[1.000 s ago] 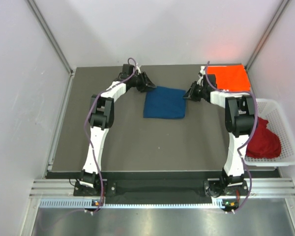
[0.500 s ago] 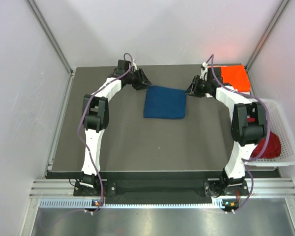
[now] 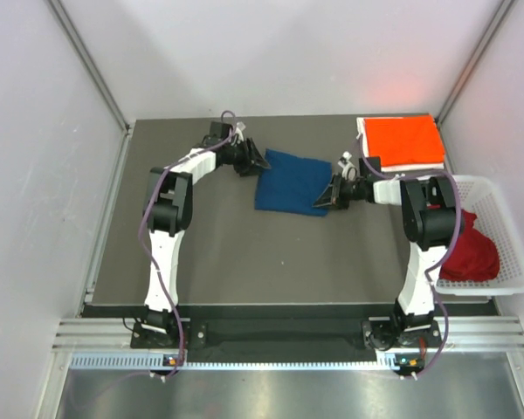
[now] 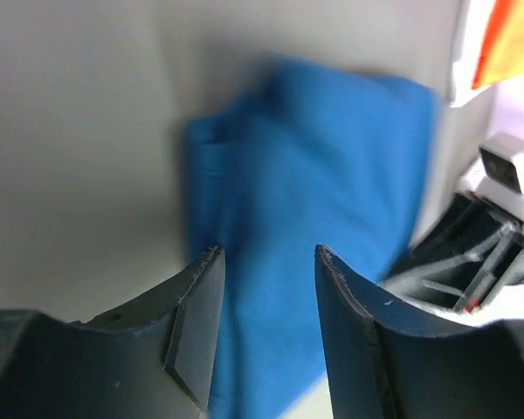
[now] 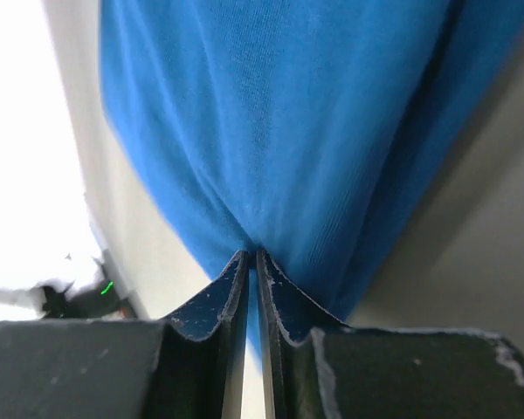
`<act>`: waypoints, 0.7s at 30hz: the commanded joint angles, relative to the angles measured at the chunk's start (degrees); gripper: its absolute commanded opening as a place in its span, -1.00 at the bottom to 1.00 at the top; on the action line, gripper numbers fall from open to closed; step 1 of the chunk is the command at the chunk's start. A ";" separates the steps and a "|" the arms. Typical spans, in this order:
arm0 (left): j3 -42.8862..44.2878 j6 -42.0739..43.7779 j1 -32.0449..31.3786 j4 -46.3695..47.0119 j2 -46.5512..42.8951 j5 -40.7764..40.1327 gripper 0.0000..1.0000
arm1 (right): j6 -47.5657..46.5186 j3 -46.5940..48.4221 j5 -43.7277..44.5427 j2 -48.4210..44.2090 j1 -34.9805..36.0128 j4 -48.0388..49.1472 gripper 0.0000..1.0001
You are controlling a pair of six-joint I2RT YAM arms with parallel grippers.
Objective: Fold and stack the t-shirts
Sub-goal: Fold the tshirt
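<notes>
A folded navy blue t-shirt point(image 3: 288, 182) lies in the middle of the dark table. My left gripper point(image 3: 260, 161) is open at the shirt's far left corner; in the left wrist view the blue cloth point(image 4: 332, 175) lies below and beyond the spread jaws point(image 4: 266, 253). My right gripper point(image 3: 323, 197) is at the shirt's near right corner, shut on a pinch of the blue cloth point(image 5: 279, 113) at its tips point(image 5: 251, 255). A folded orange-red t-shirt point(image 3: 403, 141) lies flat at the back right. A dark red t-shirt point(image 3: 467, 250) sits crumpled in the basket.
A white lattice basket point(image 3: 506, 214) stands off the table's right edge. The table point(image 3: 210, 253) is walled by pale panels at the back and both sides. The right arm's wrist point(image 4: 498, 236) and the orange-red shirt's edge point(image 4: 511, 39) show in the left wrist view.
My right gripper has come forward from beside the orange-red shirt to the blue shirt's near right corner and shut on it. My left gripper has shifted slightly toward me at the shirt's far left corner.
</notes>
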 commanded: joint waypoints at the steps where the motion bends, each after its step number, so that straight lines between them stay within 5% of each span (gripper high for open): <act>1: 1.44 0.15 0.73 2.14 3.60 0.34 0.02 | -3.99 -1.87 -1.38 0.77 0.19 2.56 -0.79; 10: 7.24 -1.08 1.26 0.21 1.42 0.43 0.02 | -5.86 0.33 -0.32 -8.36 -0.69 -5.01 -0.75; 21: 7.95 -5.21 -0.32 8.11 1.05 6.49 -0.10 | -2.26 -4.06 1.08 -13.90 0.54 -0.72 -0.63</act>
